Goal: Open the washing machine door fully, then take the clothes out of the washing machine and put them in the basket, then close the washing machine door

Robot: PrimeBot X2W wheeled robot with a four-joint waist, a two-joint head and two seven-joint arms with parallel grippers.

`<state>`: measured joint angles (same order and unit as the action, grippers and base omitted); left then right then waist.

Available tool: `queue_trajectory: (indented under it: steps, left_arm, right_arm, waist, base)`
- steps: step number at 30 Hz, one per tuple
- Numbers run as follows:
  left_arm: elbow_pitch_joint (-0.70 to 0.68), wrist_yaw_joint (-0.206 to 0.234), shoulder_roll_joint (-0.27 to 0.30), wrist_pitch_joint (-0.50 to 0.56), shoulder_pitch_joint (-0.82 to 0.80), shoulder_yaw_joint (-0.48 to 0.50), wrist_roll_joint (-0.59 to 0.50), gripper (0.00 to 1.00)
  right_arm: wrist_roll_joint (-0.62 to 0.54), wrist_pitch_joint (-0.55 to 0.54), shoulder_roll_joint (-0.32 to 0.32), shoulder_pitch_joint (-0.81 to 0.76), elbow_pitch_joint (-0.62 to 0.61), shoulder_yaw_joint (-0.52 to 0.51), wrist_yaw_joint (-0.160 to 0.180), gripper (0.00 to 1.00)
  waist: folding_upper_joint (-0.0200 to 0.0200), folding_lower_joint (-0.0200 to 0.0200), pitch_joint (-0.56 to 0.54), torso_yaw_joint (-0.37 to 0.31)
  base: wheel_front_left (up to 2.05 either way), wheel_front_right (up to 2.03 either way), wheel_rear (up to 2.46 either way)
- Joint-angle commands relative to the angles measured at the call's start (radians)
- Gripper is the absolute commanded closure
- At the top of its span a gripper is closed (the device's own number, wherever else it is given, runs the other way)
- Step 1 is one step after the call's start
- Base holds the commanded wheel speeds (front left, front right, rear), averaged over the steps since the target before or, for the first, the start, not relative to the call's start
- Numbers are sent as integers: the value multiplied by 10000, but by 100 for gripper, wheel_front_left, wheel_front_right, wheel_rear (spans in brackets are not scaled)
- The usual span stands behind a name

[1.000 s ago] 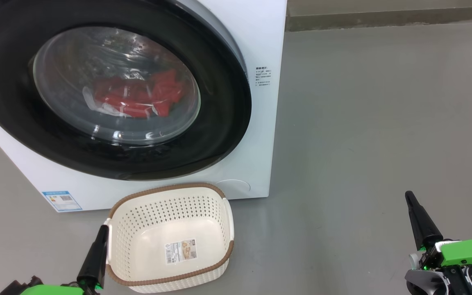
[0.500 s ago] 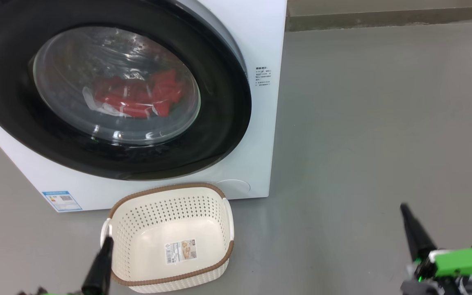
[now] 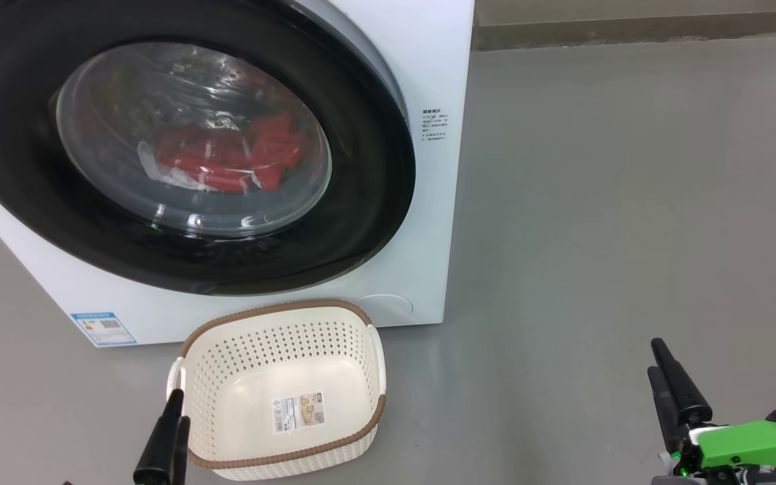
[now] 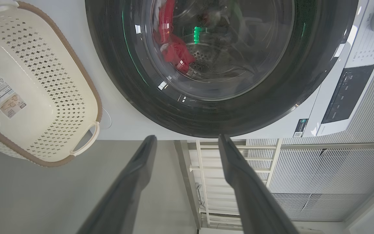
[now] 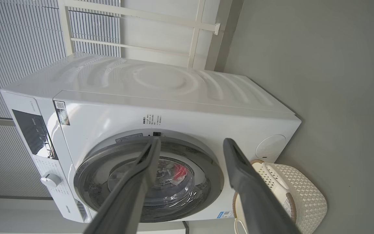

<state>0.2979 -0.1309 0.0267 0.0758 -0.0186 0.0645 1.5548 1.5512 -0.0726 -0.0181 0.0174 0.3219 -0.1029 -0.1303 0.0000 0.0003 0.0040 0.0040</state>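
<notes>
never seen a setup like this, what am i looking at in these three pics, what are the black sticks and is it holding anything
This is a wheeled robot with two arms, ending in a left pincer and a right pincer. The black sticks are their long fingers.

One picture is taken from the robot's head, looking down at a grey floor. There you see a white washing machine with its round black-rimmed door slightly open, red clothes behind the glass, and an empty cream basket in front of it.

The other two pictures come from cameras on the wrists, looking along the fingers, which is why the room looks tipped sideways.

Both pincers stand open and hold nothing.
</notes>
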Motion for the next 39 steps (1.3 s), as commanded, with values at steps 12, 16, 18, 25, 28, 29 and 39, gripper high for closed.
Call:
queue_trajectory:
  steps: [12, 16, 18, 25, 28, 29, 39]
  left_arm:
    - [-544, 0, 165, -435, 38, 58, -2055, 0]
    - [-643, 0, 160, -555, 93, 87, -2786, 0]
    - [-690, 0, 157, -615, 123, 92, -3142, 0]
    - [-834, 61, 149, -793, 189, 106, -4152, 0]
    - [-911, 105, 153, -882, 219, 78, -4639, 0]
    - [-934, 116, 157, -912, 234, 62, -4795, 0]
    - [-1174, 320, 245, -1209, 384, -90, -6189, 0]
  right_arm:
    - [-1695, 435, -143, 90, -303, 388, -1, 0]
    - [-2383, 553, -174, 63, -257, 478, -1, 0]
    - [-2678, 612, -175, 57, -259, 527, -1, 0]
    - [-3595, 789, -182, 45, -261, 670, -1, 0]
    - [-4047, 877, -186, 46, -257, 742, -1, 0]
    - [-4177, 906, -186, 45, -257, 760, -1, 0]
    - [-5411, 1200, -189, 9, -313, 947, -2, 0]
  waist:
    - [0, -2, -3, 43]
    - [0, -2, -4, 44]
    - [0, -2, 0, 43]
    - [0, -2, 22, 43]
    - [0, -2, 34, 37]
    - [0, -2, 38, 35]
    - [0, -2, 70, 7]
  base:
    - [0, 0, 0]
    - [0, 0, 0]
    - [0, 0, 0]
    - [0, 0, 0]
    - [0, 0, 0]
    - [0, 0, 0]
    - [0, 0, 0]
